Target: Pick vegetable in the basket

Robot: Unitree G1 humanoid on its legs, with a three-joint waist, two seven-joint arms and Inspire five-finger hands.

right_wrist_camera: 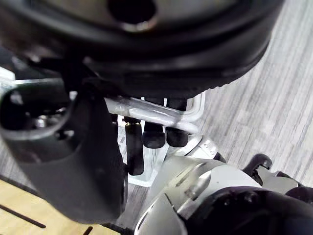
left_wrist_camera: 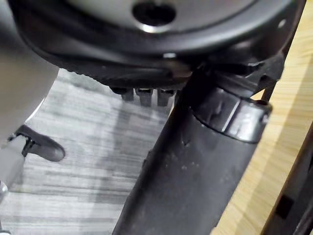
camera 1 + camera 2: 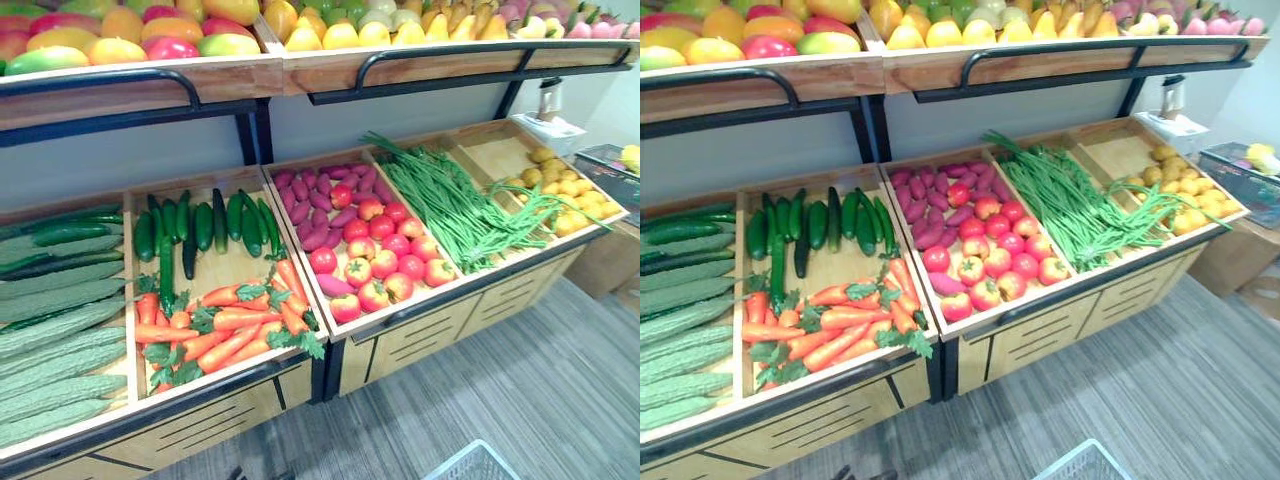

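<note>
Basket [image 3: 1080, 462] wire is showing nearest, low over the floor [image 3: 520, 400] in front of the stand [image 3: 400, 315]. The right hand [image 1: 186, 44] is hanging there, its fingers [image 1: 154, 134] curling round the silver handle [image 1: 161, 117]. The left hand [image 2: 122, 54] is hanging by the stand's wooden front; whether it is open or closed cannot be told. Carrots [image 3: 230, 325] are lying at the stand's front edge, cucumbers [image 3: 200, 225] behind them, tomatoes [image 3: 385, 255] and green beans [image 3: 450, 205] toward its right end. The task appears to be only beginning: no vegetable is being held, so reaching, grasping and dropping one into the basket are all waiting.
</note>
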